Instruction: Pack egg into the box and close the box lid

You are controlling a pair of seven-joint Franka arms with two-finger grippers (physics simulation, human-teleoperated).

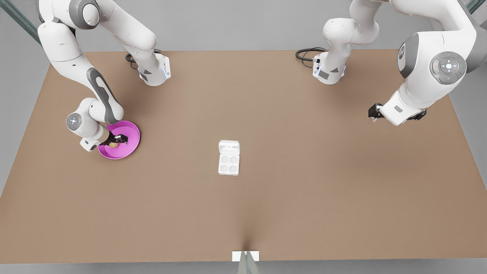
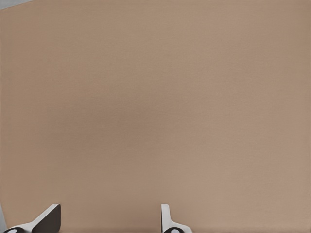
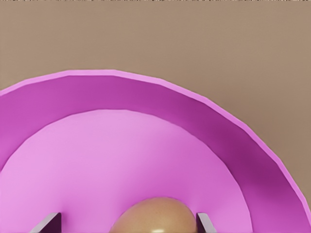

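A brown worktop [image 1: 266,198] fills most of the front view, with grey floor seen beyond its edges. Two white arms are mounted at the upper edge of the frame.

Two containers are seen. A round pink dish [image 1: 131,142] lies at the left of the front view, and one tan egg [image 1: 113,145] is seen inside it. In the right wrist view the egg [image 3: 154,217] is seen on the pink dish floor [image 3: 121,160], between the two fingertips. The box [image 1: 228,163] is placed near the middle of the frame, well apart from the dish; its four round wells are bare. The lid [image 1: 229,147] stands open, tilted up, at the upper side of the box.

The right gripper [image 1: 117,141] is lowered into the dish, its fingers spread to either side of the egg; whether the egg is touched cannot be told. The left gripper [image 1: 374,112] is held above bare worktop at the right of the front view, waiting, and its fingers [image 2: 167,218] are seen spread apart in the left wrist view.
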